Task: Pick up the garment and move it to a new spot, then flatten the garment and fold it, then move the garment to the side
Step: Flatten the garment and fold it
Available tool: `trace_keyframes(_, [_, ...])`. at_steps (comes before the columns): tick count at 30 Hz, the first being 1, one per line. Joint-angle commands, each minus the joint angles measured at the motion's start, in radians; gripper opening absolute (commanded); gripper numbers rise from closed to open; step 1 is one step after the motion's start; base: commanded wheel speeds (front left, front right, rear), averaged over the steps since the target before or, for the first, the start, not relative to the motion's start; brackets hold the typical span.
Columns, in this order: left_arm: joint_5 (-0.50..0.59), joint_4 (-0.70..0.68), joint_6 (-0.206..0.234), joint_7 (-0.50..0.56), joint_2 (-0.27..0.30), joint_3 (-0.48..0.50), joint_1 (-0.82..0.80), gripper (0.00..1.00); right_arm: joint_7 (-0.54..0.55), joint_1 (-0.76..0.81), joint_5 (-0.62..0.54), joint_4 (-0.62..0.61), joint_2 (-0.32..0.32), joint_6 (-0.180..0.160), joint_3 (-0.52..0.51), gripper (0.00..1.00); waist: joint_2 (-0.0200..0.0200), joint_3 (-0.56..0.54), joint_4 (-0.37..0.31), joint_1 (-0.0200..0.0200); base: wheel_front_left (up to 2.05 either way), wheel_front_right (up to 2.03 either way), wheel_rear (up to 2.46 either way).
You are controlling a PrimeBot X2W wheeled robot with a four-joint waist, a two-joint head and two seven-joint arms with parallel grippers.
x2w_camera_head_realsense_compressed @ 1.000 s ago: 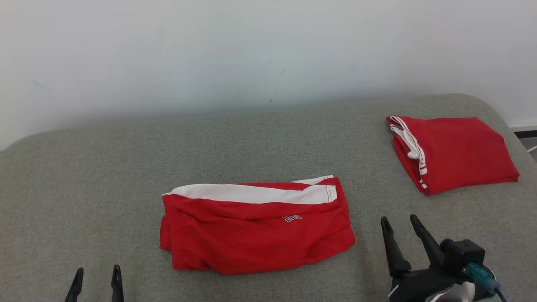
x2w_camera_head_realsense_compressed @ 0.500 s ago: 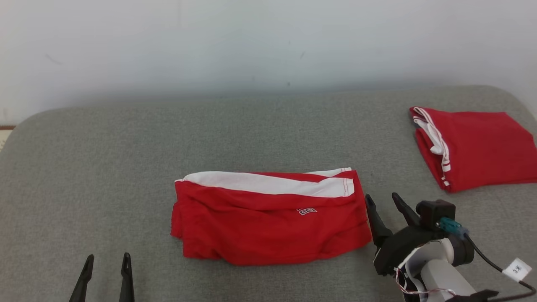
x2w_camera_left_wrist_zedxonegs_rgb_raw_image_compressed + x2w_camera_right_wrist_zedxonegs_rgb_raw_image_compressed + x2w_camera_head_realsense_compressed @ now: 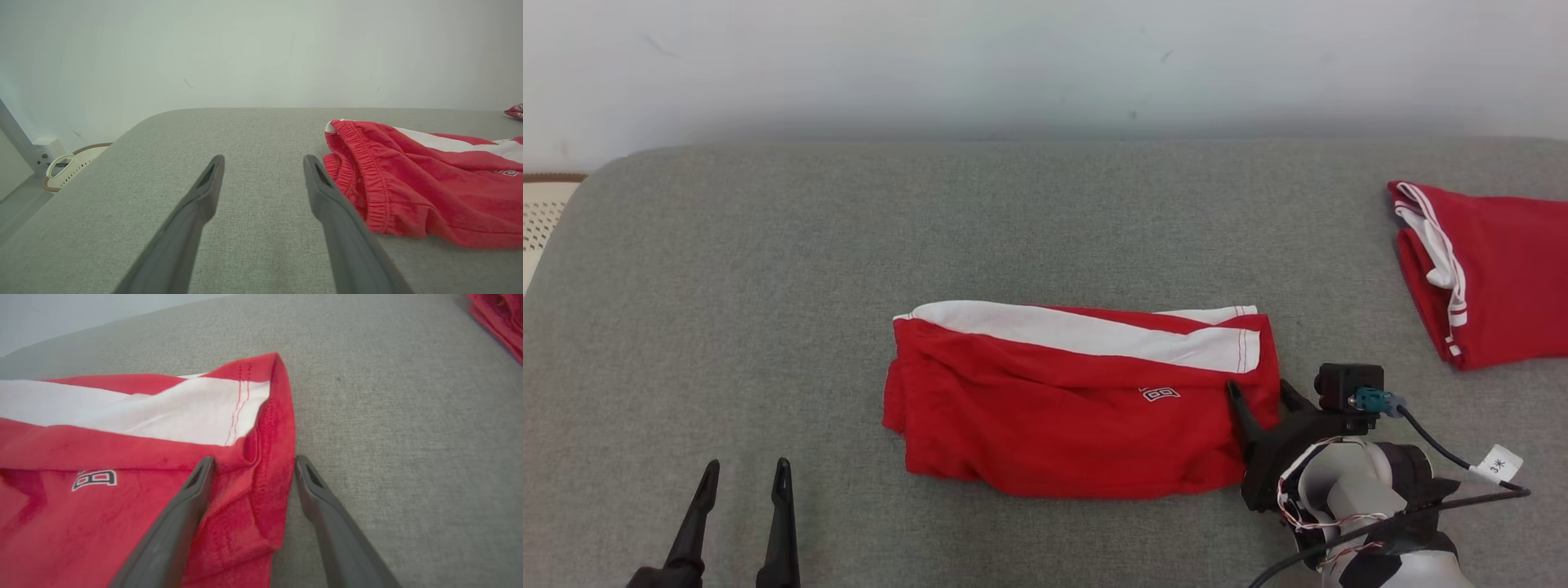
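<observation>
A folded red garment (image 3: 1078, 408) with a white band along its far side lies mid-surface; it also fills the right of the left wrist view (image 3: 429, 188). My right gripper (image 3: 1258, 390) is open at its right end. In the right wrist view the gripper (image 3: 254, 460) straddles the cloth's stitched right edge (image 3: 278, 428), left finger over red fabric, right finger over bare grey. My left gripper (image 3: 747, 465) stands open and empty near the front left, well short of the cloth's elastic end (image 3: 264, 159). Another folded red garment (image 3: 1503, 278) with white-and-red striped trim lies at the far right.
Everything lies on a grey fabric-covered surface (image 3: 768, 286) with rounded corners, backed by a white wall (image 3: 1045, 65). A beige corded object (image 3: 69, 167) sits on the floor beyond the left edge. Bare grey stretches between the two red pieces.
The head camera has turned, sliding the whole scene rightward. My right gripper has moved left and forward from open grey to the central garment's right edge. The left gripper has held still.
</observation>
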Motion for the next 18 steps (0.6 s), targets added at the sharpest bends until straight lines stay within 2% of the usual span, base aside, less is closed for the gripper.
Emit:
trace_keyframes(1, [-0.001, 0.005, 0.000, -0.004, 0.000, 0.001, -0.012, 1.00, 0.008, -0.020, 0.017, 0.035, 0.007, 0.000, 0.011, 1.00, -0.0001, 0.017, 0.014, -0.0001, 0.00, 0.00, 0.00])
trace_keyframes(6, [-0.002, 0.009, -0.002, -0.004, -0.001, 0.006, -0.020, 1.00, 0.019, -0.028, 0.058, 0.096, 0.031, 0.000, 0.039, 1.00, -0.0001, 0.025, 0.017, -0.0001, 0.00, 0.00, 0.00])
trace_keyframes(7, [-0.002, 0.010, -0.002, -0.004, -0.001, 0.008, -0.020, 1.00, 0.026, -0.025, 0.066, 0.101, 0.036, 0.000, 0.048, 0.92, -0.0001, 0.025, 0.016, -0.0001, 0.00, 0.00, 0.00])
trace_keyframes(8, [-0.002, 0.011, -0.002, -0.004, -0.001, 0.010, -0.020, 1.00, 0.030, -0.021, 0.081, 0.101, 0.043, 0.001, 0.059, 0.75, -0.0001, 0.025, 0.015, -0.0001, 0.00, 0.00, 0.00])
trace_keyframes(9, [-0.002, 0.012, -0.002, -0.004, -0.001, 0.011, -0.021, 1.00, 0.035, -0.016, 0.096, 0.096, 0.051, 0.001, 0.072, 0.45, -0.0001, 0.025, 0.014, -0.0001, 0.00, 0.00, 0.00])
trace_keyframes(10, [-0.002, 0.012, -0.002, -0.004, -0.001, 0.011, -0.021, 1.00, 0.035, -0.016, 0.096, 0.096, 0.051, 0.001, 0.072, 0.45, -0.0001, 0.025, 0.014, -0.0001, 0.00, 0.00, 0.00])
trace_keyframes(11, [-0.002, 0.013, -0.002, -0.004, -0.001, 0.013, -0.021, 1.00, 0.038, -0.012, 0.112, 0.088, 0.056, 0.001, 0.084, 0.00, -0.0001, 0.024, 0.012, -0.0001, 0.00, 0.00, 0.00])
trace_keyframes(18, [0.003, 0.024, -0.005, -0.004, -0.002, 0.015, -0.023, 1.00, -0.011, -0.024, 0.183, 0.051, 0.006, 0.000, 0.152, 0.00, -0.0001, 0.007, 0.000, -0.0001, 0.00, 0.00, 0.00])
